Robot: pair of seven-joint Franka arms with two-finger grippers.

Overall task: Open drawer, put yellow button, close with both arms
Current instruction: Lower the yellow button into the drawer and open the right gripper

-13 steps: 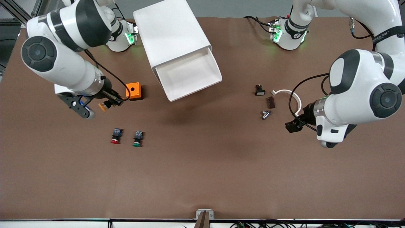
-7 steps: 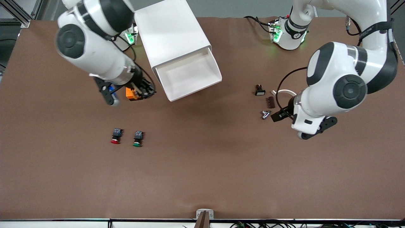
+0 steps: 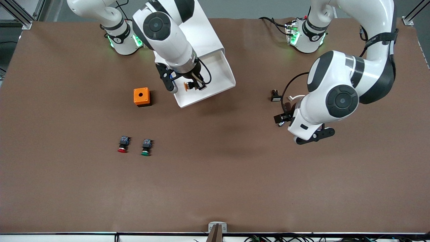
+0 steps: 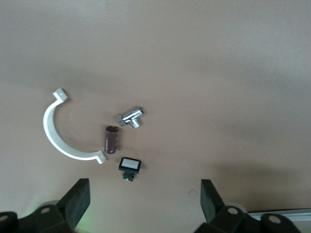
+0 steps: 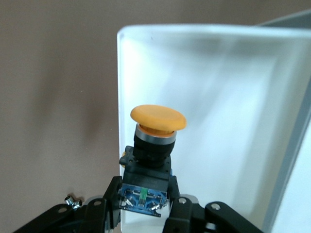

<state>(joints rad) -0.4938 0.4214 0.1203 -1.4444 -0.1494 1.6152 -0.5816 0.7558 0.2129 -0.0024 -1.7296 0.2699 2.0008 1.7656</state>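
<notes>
The drawer (image 3: 212,94) stands pulled out of the white cabinet (image 3: 205,30). My right gripper (image 3: 194,84) is shut on the yellow button (image 3: 186,86) and holds it over the open drawer, near the corner toward the right arm's end. In the right wrist view the gripper (image 5: 145,196) pinches the button's black-and-blue body, with the yellow-orange cap (image 5: 158,118) pointing away from it, over the drawer's white wall (image 5: 218,73). My left gripper (image 3: 280,118) is open and empty over the small parts toward the left arm's end. In the left wrist view (image 4: 145,204) its fingers stand wide apart.
An orange box (image 3: 141,96) sits beside the drawer. A red-capped button (image 3: 123,144) and a green-capped button (image 3: 146,147) lie nearer the front camera. Under the left gripper lie a white curved clamp (image 4: 58,131), brown cylinder (image 4: 112,139), metal fitting (image 4: 131,117) and small switch (image 4: 129,166).
My right arm has carried the yellow button from beside the orange box to over the open drawer. My left arm has swung toward the table's middle, over the small parts.
</notes>
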